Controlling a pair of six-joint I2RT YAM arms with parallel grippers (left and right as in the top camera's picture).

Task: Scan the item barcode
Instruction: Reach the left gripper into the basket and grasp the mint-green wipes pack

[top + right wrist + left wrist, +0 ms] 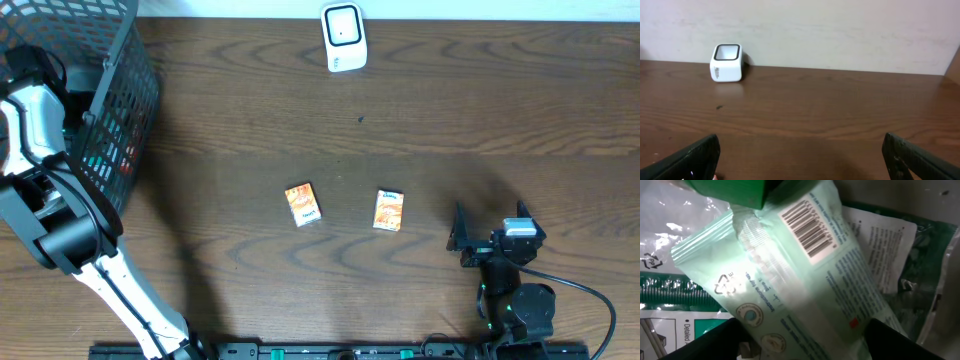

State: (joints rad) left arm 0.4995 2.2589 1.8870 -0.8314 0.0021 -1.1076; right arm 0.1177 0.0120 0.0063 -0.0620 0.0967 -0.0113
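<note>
Two orange packets (303, 204) (388, 210) lying mid-counter (450, 120), one scanner (343, 37) far edge. Left end effector (802, 325) straddling green packet (790, 275), grip unclear; right end effector (800, 145) gaping empty.

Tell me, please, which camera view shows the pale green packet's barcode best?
Left wrist view: the pale green packet fills the frame, its barcode unobstructed. Overhead shows just the mesh basket; the packet cannot be made out. The right wrist view shows only the table and white scanner.
</note>
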